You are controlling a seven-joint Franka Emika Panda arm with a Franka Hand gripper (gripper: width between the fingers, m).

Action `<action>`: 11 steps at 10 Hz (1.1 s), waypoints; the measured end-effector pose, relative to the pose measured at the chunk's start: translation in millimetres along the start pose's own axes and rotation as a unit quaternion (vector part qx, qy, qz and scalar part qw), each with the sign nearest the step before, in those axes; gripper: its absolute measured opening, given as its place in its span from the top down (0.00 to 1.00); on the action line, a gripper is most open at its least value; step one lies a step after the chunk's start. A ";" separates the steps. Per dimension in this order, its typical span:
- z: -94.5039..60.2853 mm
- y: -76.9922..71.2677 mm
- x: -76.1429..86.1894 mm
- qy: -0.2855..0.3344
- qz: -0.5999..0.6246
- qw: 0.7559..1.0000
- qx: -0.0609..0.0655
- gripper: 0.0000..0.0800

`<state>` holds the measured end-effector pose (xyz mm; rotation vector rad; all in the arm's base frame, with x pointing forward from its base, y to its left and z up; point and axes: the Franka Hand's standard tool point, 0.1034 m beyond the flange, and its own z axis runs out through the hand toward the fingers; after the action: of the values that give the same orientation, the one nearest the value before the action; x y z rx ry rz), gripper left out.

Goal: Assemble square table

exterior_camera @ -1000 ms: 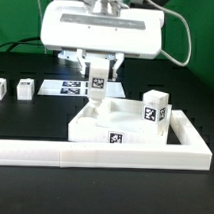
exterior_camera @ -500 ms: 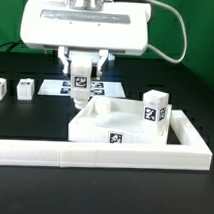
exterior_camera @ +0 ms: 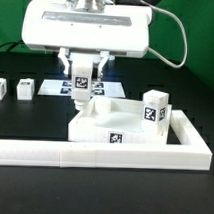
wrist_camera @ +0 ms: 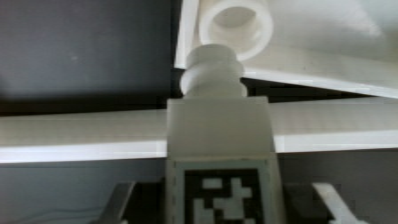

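Leg-fitting step. Gripper (exterior_camera: pixel 83 70) fingers pinch a leg (exterior_camera: pixel 82 87) upright, just above the near corner of the tabletop (exterior_camera: pixel 124 124) on the exterior view's left. The tabletop sits against the rail (exterior_camera: pixel 33 149). Next move likely: centre leg tip over corner socket (wrist_camera: pixel 233 18), lower, screw in.

no words or numbers readable, only black-and-white tags (exterior_camera: pixel 116 136) on leg blocks (exterior_camera: pixel 157 98) and slab (exterior_camera: pixel 89 124).
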<state>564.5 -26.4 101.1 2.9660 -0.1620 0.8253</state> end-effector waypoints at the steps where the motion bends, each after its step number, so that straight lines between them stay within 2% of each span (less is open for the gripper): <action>1: 1.2 -3.9 0.8 0.011 -0.003 1.000 0.000 0.64; 4: 5.6 -10.5 -2.6 0.006 -0.007 1.000 0.004 0.64; 8: 14.3 -9.2 -14.1 0.002 -0.009 1.000 0.001 0.64; 11: 16.1 -10.5 -13.3 -0.002 -0.009 1.000 0.002 0.64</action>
<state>562.6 -16.2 80.1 2.9689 -0.1326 0.8178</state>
